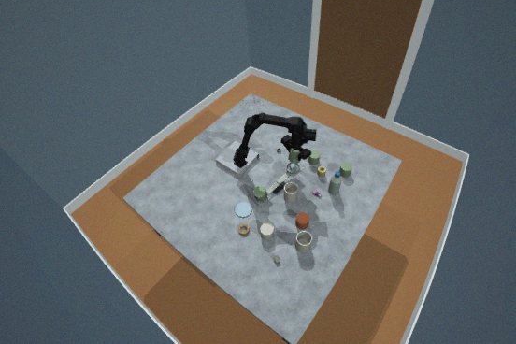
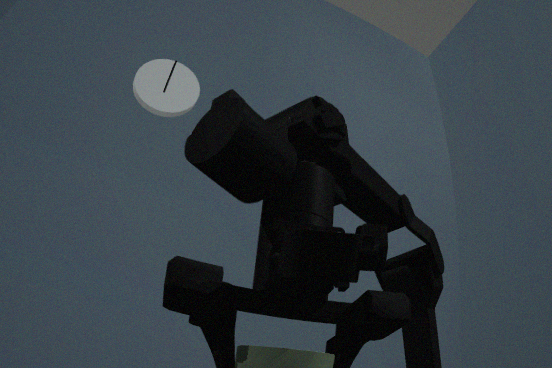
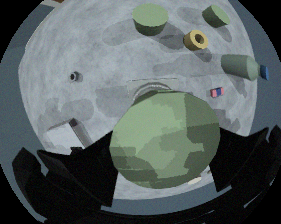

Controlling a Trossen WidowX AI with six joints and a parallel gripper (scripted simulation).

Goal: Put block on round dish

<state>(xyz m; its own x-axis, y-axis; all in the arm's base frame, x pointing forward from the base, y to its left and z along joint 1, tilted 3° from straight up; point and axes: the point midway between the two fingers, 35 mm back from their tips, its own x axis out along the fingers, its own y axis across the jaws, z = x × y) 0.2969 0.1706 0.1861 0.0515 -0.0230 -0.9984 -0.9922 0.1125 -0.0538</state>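
My gripper [image 1: 295, 152] [image 2: 285, 354] [image 3: 161, 126] is shut on a green cup [image 1: 293, 157] [image 2: 285, 359] [image 3: 163, 140], held above the far end of the balance [image 1: 280, 181]. A small teal block [image 1: 293, 166] shows in the ring-shaped holder at that end, below the lifted cup. In the wrist view the held cup hides the block. The other green cup [image 1: 260, 193] stands upright on the near end of the balance. The pale blue round dish [image 1: 243, 209] lies beyond that cup, with nothing on it.
Two green cylinders [image 1: 314, 158] [image 1: 346, 169], a yellow ring [image 1: 322, 171] and a bottle [image 1: 335, 185] stand right of the held cup. A beige mug [image 1: 291, 193] stands close beside the balance. A white cylinder [image 1: 267, 231] and a tan ring [image 1: 239, 229] are near the dish.
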